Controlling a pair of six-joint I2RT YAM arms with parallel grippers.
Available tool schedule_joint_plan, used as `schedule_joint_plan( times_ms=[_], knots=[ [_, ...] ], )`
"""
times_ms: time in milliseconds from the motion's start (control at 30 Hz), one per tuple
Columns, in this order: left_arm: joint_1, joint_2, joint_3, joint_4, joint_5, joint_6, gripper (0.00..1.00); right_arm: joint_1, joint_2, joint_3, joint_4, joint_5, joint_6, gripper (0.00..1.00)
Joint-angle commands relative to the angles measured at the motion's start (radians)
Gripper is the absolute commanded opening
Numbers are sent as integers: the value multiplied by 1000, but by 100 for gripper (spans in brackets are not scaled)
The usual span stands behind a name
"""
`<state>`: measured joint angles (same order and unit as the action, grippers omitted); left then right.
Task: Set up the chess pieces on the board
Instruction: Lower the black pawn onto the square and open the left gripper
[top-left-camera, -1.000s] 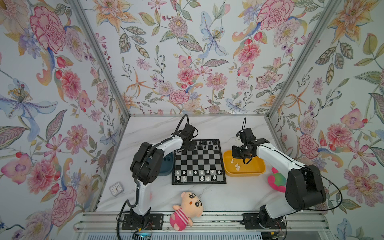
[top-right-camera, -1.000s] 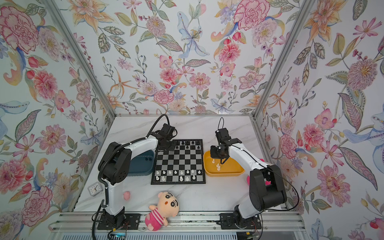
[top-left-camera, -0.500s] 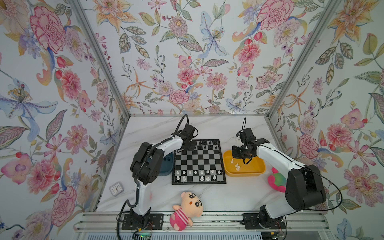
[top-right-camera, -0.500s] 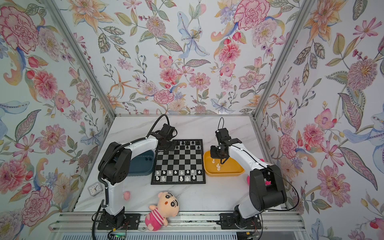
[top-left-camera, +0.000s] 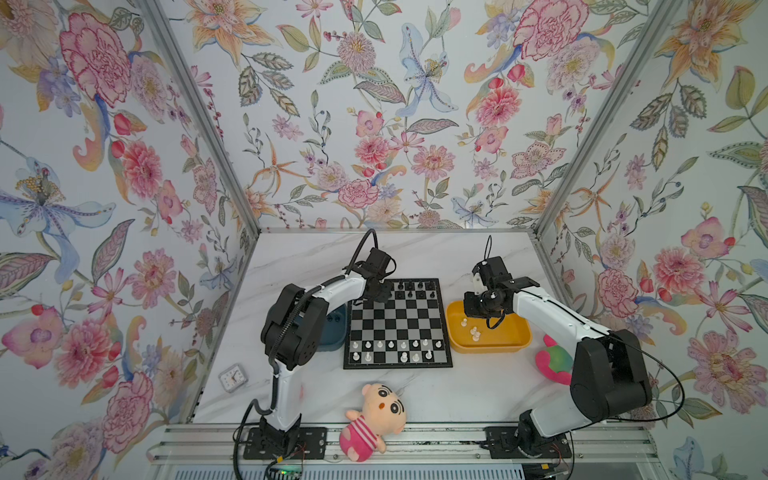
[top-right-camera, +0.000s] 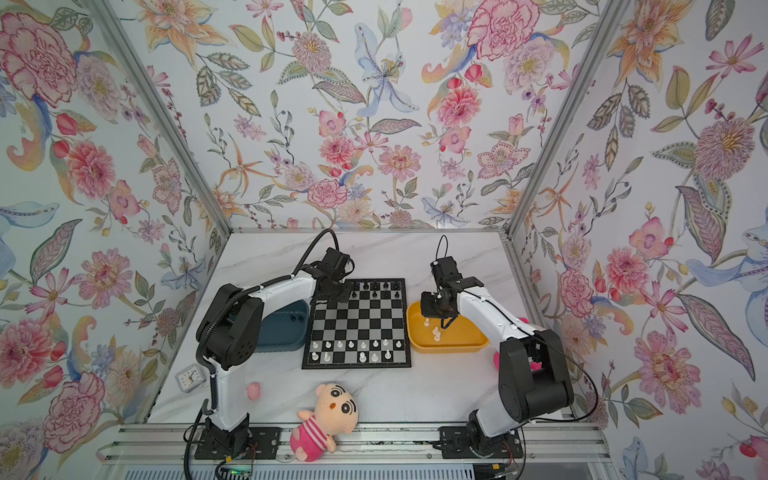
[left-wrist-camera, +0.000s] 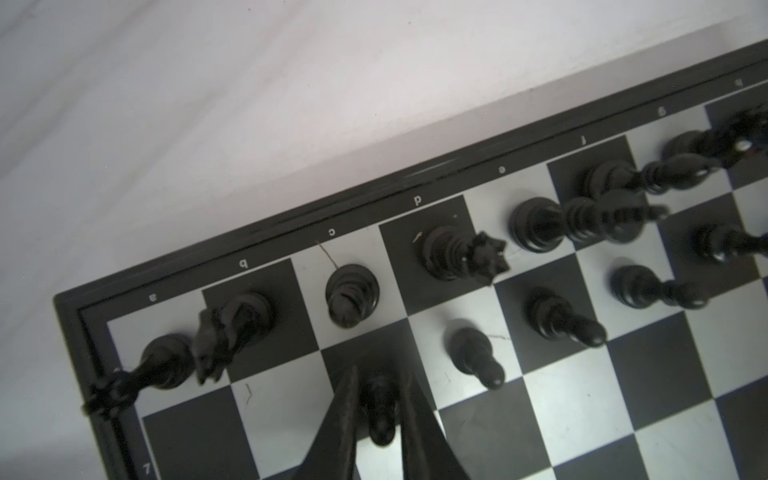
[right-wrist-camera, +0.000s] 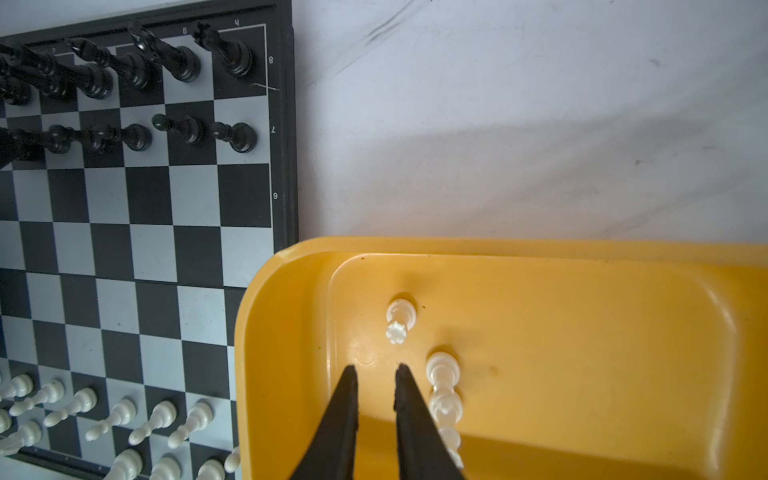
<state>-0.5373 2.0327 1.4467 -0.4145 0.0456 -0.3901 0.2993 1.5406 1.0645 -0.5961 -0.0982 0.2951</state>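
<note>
**Setup status: both colours partly placed, remainder in trays**

On the white marbled table (top-left-camera: 415, 399), the flat square chessboard with black and silvery-grey checks (top-left-camera: 397, 322) is located between two trays. The small white plastic chess pieces (top-left-camera: 391, 344) are stood upright on its two nearest rows. Gaps are seen only in the nearest row.

At least three white pieces are left in the shallow yellow plastic tray (top-left-camera: 490, 347) just beside the board. The right pincer (right-wrist-camera: 376, 367) is held over this tray, narrowly parted and empty. In the dark blue plastic tray (top-right-camera: 274, 340) on the opposite side, two dark pieces are seen in a top view.

The small black plastic chess pieces (top-left-camera: 409, 285) are set on the far rows. The back row is filled, while the pawn squares of files a and b are bare. The left pincer (left-wrist-camera: 381, 371) is set narrowly about a black pawn (left-wrist-camera: 380, 409) standing on the c-file square. Whether the pawn is gripped cannot be told.

The setup is judged to be well over half done.
</note>
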Motion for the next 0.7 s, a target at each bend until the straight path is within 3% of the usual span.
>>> schedule_joint_plan(
  times_ms=[0,667],
  knots=[
    [-11,-19,-11,-11,-9,-10,22,-8,-11,-11,4,-9,11,19],
    [-11,-95,-16,-27,7,-9,23,-5,-30,-18,11,-17,14,20]
  ],
)
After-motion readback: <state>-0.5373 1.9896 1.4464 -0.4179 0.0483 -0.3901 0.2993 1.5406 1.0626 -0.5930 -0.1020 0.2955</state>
